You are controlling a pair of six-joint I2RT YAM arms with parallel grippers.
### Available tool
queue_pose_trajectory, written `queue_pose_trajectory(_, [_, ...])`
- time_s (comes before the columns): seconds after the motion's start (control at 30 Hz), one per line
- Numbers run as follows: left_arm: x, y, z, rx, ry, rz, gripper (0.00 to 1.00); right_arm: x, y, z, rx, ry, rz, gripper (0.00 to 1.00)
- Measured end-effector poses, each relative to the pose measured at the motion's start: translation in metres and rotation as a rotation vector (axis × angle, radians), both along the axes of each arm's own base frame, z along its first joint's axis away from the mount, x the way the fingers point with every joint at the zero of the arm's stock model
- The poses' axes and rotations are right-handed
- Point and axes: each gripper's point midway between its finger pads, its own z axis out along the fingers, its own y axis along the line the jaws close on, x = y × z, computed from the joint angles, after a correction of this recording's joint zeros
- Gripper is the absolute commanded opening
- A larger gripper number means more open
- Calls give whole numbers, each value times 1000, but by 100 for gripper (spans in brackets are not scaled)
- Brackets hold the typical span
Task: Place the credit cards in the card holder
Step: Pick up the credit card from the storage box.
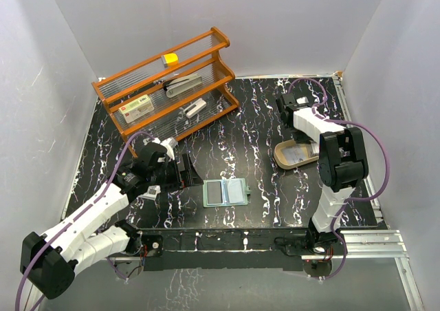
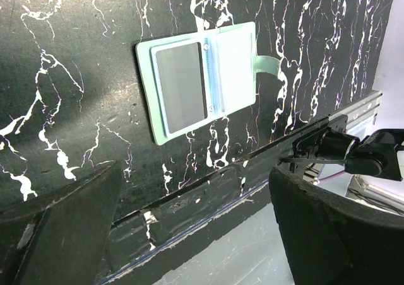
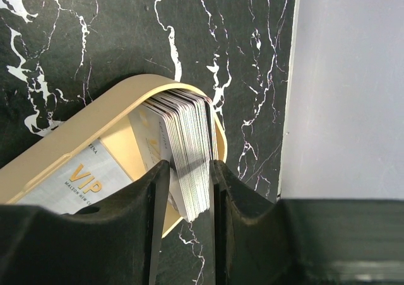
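Observation:
The card holder (image 1: 225, 192) lies open and flat on the black marble table, pale green with a dark panel on its left half (image 2: 183, 83). My left gripper (image 2: 194, 168) hovers open just left of it, by the table's near edge, holding nothing. A thick stack of credit cards (image 3: 189, 152) stands on edge at one end of the tan oval tray (image 3: 95, 118). My right gripper (image 3: 189, 171) straddles that stack, with its fingers part open, not yet closed on it. Another card printed "VIP" (image 3: 69, 184) lies flat in the tray.
An orange wooden rack (image 1: 168, 80) stands at the back left, holding a white box with a red label (image 1: 137, 106) and small office items. The tan tray (image 1: 285, 161) sits right of centre. White walls enclose the table, one close beside the tray (image 3: 347, 89).

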Motion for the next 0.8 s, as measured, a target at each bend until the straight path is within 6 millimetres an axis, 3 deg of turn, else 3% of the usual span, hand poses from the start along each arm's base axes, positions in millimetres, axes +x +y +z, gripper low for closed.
queue_pose_trajectory(0.23, [0,0,0,-1,1,1,99,0,0,2,-2,0,0,24])
queue_pose_trajectory(0.47, [0,0,1,-3,0,2,99,0,0,2,0,0,-1,40])
queue_pose_trajectory(0.8, [0,0,2,-6,-2,4,99,-1,-7,2,-1,0,-20,37])
